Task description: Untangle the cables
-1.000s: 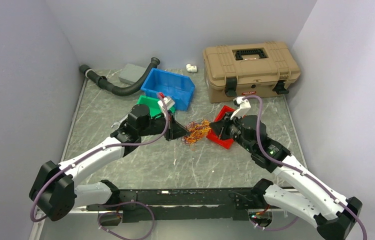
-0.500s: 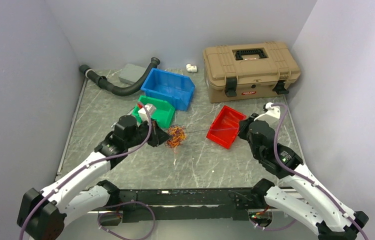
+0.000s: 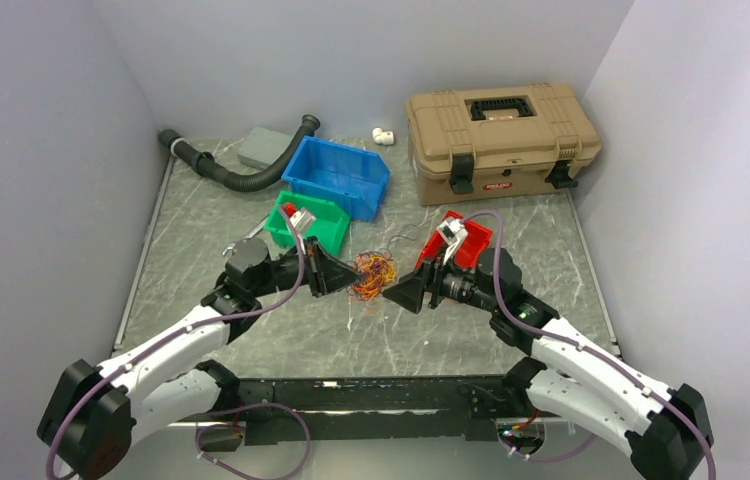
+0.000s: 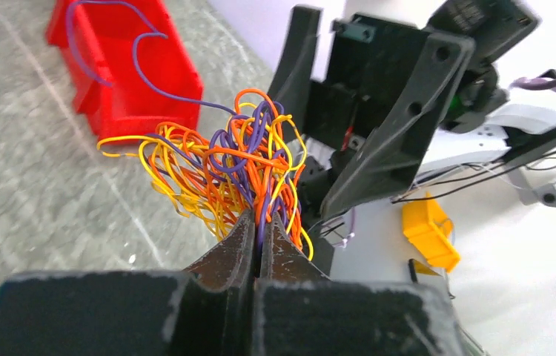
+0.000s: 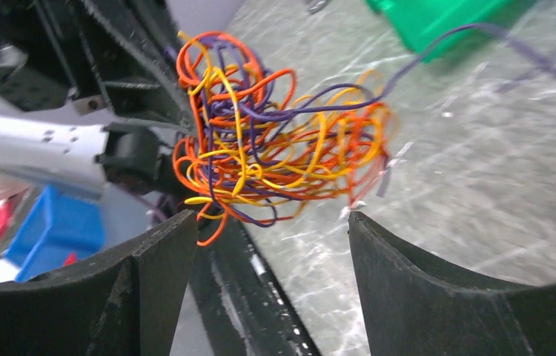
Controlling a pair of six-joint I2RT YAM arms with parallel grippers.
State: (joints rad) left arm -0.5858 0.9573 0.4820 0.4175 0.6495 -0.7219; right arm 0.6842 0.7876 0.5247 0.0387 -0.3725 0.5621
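The cables point(image 3: 374, 275) are a tight knot of orange, yellow and purple wire at the centre of the overhead view, between the two arms and over the marbled tabletop point(image 3: 251, 330). The left arm's jaws are pinched closed on one edge of the knot; in the left wrist view the wires point(image 4: 223, 167) fan out directly from the closed tips. The right arm's jaws stand wide apart just beside the knot, holding nothing; in the right wrist view the bundle point(image 5: 275, 148) sits in the upper middle, beyond the gap between them. One loose purple strand runs toward the red bin point(image 4: 123, 67) in the upper left of the left wrist view.

The step in hand looks like the approach for a second grip: one side anchors, the other comes in to pick. The next move probably calls for closing the right jaws on only a few outer loops, not the whole bunch, then drawing away from the left. Grabbing too much would likely just tighten the knot.
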